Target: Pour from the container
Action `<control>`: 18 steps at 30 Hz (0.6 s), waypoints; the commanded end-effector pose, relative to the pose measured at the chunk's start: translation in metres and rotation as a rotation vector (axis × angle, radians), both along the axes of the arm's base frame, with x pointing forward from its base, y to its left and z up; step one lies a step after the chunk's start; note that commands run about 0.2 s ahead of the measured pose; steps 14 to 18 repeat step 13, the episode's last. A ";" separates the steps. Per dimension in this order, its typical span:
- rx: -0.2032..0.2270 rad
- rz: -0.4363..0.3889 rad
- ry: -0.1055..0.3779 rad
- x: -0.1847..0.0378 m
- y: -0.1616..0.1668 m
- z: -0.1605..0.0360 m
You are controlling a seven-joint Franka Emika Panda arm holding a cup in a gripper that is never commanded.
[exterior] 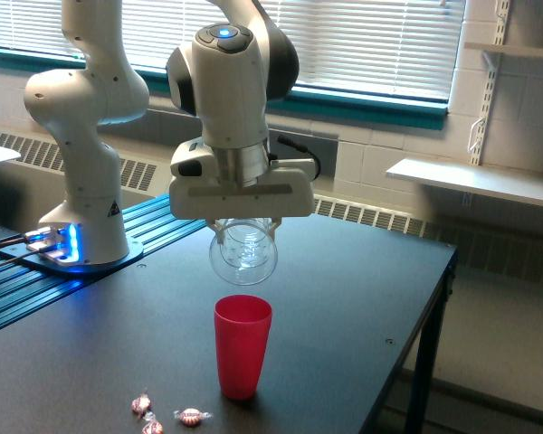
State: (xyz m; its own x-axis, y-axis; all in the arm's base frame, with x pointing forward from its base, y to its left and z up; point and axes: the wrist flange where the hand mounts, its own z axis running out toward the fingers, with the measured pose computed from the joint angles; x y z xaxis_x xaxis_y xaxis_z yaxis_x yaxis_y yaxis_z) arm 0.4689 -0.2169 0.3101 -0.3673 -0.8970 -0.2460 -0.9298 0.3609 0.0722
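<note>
In the exterior view, your claw point(242, 231) points roughly sideways over the dark surface point(344, 298) and grips the clear cup point(242, 256) at its upper part, fingers pressed against both sides. The cup hangs in the air directly above the red cup point(242, 345), apart from it, with a gap between its open mouth and the red rim. The clear cup's mouth is tipped toward the red cup, and nothing can be made out inside it. The red cup stands upright on the surface near the front edge. Three wrapped candies point(165, 414) lie on the surface toward the exterior view's left of the red cup, near it but not touching. The arm's base point(81, 217) stands at the exterior view's left, on a ribbed plate with a blue light.
</note>
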 end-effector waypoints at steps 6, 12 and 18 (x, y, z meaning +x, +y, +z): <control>-0.032 0.009 0.007 0.004 0.006 0.001; -0.045 0.027 -0.001 0.004 0.009 0.002; -0.045 0.027 -0.001 0.004 0.009 0.002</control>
